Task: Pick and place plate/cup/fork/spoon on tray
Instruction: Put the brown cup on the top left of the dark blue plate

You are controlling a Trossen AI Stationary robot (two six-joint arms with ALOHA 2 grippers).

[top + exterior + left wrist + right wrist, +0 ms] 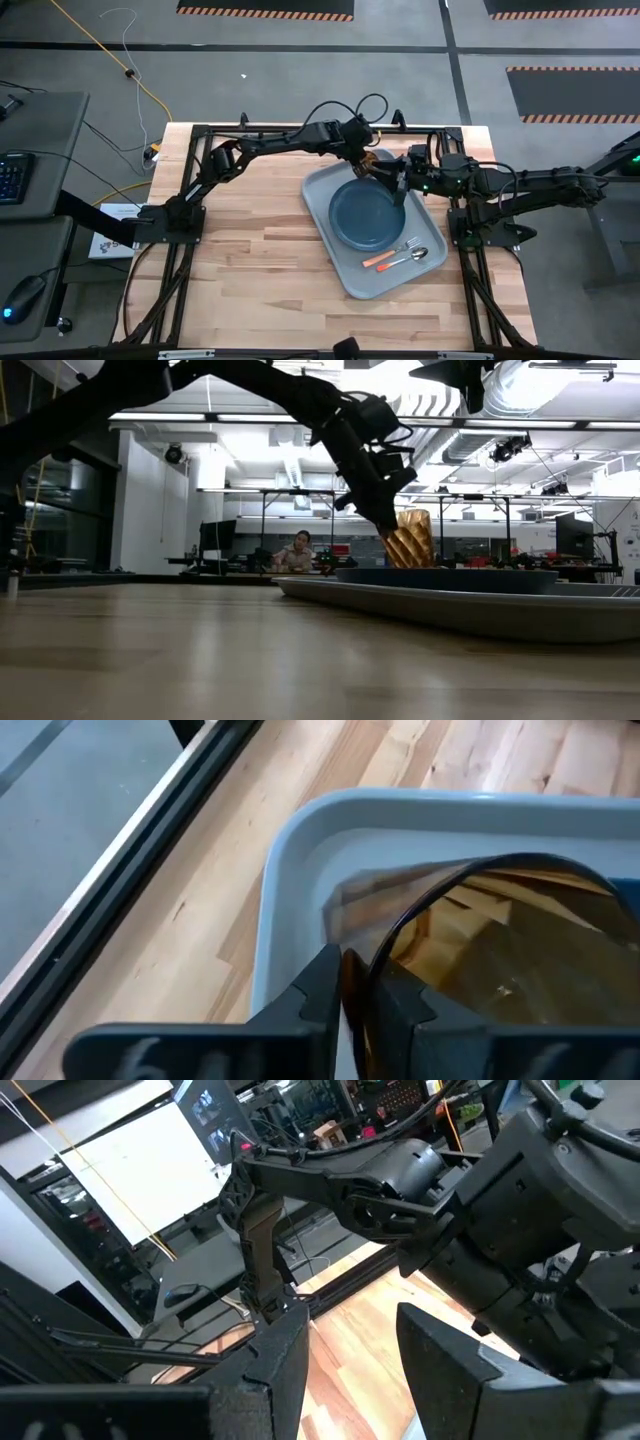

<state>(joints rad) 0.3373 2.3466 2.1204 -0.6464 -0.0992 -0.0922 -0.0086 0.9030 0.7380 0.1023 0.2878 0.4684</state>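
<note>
The tray (pixel 345 275) holds the plate (pixel 367 215), fork (pixel 388 255) and spoon (pixel 412 257). Left fingers (pixel 320 990) pinch the cup (pixel 411 539) rim; right fingers (pixel 285 1355) gape empty.

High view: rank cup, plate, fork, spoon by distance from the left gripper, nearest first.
1. The cup: held by its rim in the left gripper, at the tray's far corner.
2. The plate: mid-tray, just nearer the camera side.
3. The fork and the spoon: side by side at the tray's near end, too close to call.
</note>
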